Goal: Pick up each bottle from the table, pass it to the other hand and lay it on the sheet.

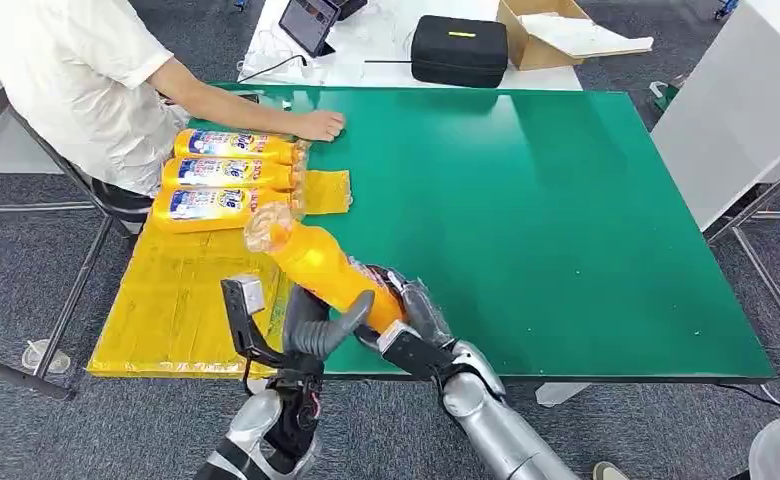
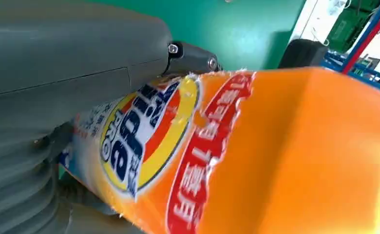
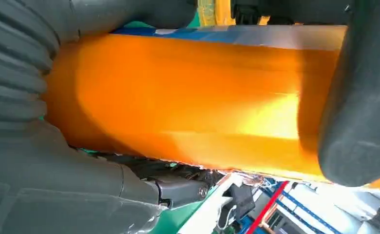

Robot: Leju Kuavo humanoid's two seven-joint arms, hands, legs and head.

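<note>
Item: orange bottle (image 1: 328, 270), mid-handover, gripped by left hand (image 1: 306, 335), right hand (image 1: 413, 318) open. Long axis slants away from hands, cap toward yellow sheet (image 1: 181, 290). Beyond: three bottles (image 1: 228, 175) already laid; left hand nearer sheet.

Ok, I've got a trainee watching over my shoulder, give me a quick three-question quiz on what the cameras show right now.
1. True or false: the orange bottle is gripped by both the left hand and the right hand.
2. How many bottles lie on the yellow sheet?
A. one
B. three
C. five
3. Fill in: a person's hand rests on the green ____ beside the top bottle.

Key
1. False: only the left hand grips it, held tilted above the table's near edge.
2. B: three lie side by side, caps pointing right.
3. Table.
</note>
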